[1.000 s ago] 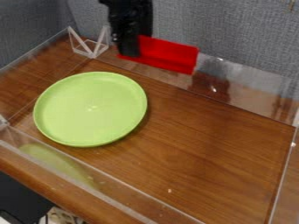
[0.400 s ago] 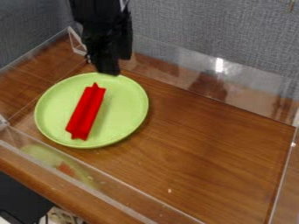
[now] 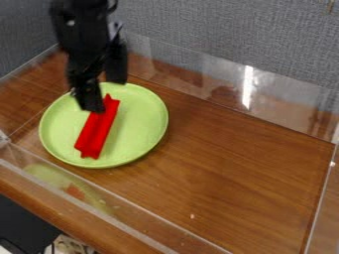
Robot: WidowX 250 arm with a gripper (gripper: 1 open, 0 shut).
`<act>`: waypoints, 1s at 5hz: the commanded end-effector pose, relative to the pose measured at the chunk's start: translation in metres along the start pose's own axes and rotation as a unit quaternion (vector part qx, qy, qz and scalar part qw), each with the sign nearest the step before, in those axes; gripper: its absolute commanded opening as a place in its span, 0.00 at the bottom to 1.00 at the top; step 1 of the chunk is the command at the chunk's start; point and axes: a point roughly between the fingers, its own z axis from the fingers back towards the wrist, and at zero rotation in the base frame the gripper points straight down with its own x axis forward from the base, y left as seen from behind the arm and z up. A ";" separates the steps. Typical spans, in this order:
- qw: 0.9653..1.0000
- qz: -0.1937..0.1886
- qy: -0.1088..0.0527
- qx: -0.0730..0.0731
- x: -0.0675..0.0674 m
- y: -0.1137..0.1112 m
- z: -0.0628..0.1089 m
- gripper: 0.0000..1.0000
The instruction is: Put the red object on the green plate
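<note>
The claw [image 3: 90, 99], pointing straight down from its black arm, hangs low over the left half of the green plate [image 3: 143, 137], its tips just beside the upper end of the red object [image 3: 97, 125]. Motion blur and the dark housing hide the gap between the jaws, so whether they stand open cannot be told from this view; nothing appears to be clamped in them, and the bar looks free of their hold.

A second ago the bar was held in the claw, above the back of the counter [image 3: 239, 169], and the plate was bare. A moment later it lay on the plate with the claw raised behind it. Now the bar lies flat across the plate's middle, running from upper right to lower left, wholly inside the rim, while the claw has shifted left and down beside it.

Judged from this, the task looks complete: the bar rests on the plate. Yet the arm is not drawing away: the claw is coming down toward the bar. The clear-walled enclosure [image 3: 252, 84] around the wooden surface holds nothing else of note.
</note>
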 end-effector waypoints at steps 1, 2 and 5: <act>1.000 0.000 -0.015 -0.006 0.013 0.001 -0.015 1.00; 0.999 -0.025 -0.024 -0.004 0.016 0.002 -0.041 1.00; 1.000 -0.009 -0.011 0.009 0.034 -0.004 -0.087 1.00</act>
